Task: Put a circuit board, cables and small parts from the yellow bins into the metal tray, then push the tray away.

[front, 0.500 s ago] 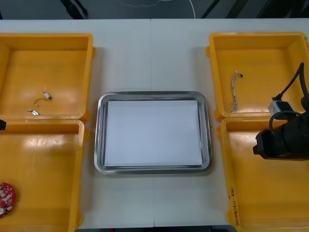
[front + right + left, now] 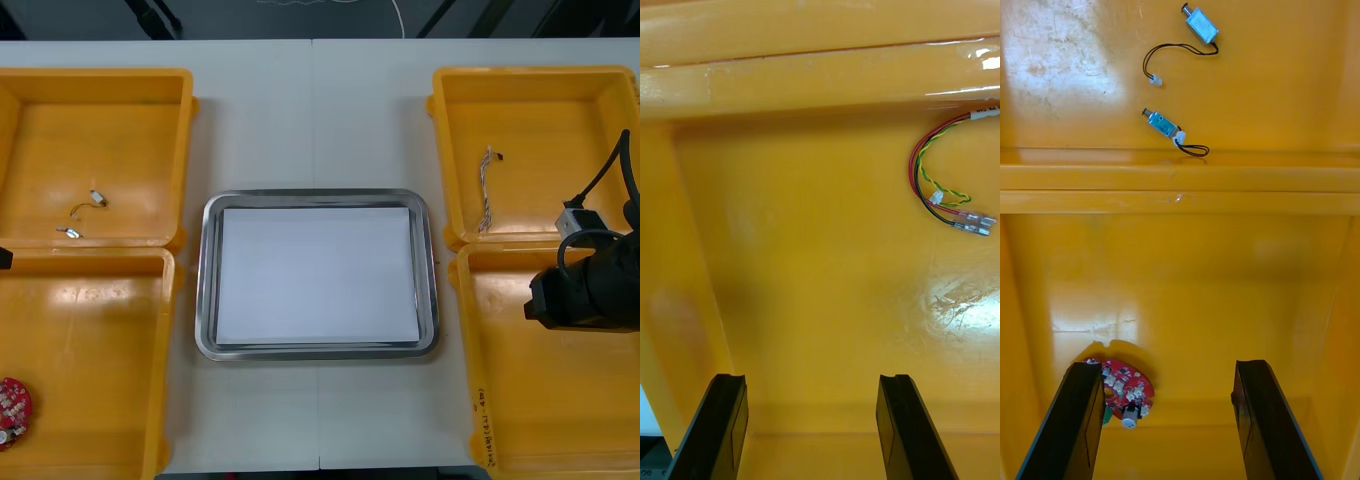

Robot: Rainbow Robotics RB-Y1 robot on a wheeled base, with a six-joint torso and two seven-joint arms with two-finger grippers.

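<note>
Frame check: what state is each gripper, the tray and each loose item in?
left gripper: open, over near left bin
right gripper: open, over near right bin
metal tray: white inside, unloaded
circuit board: lying flat, ungripped
red and yellow cable: looped, ungripped
small metal parts: loose, far left bin
twisted cable: untouched

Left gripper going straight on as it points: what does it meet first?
Likely bare floor of the yellow bin; the red circuit board lies aside, by one finger of the left gripper.
</note>
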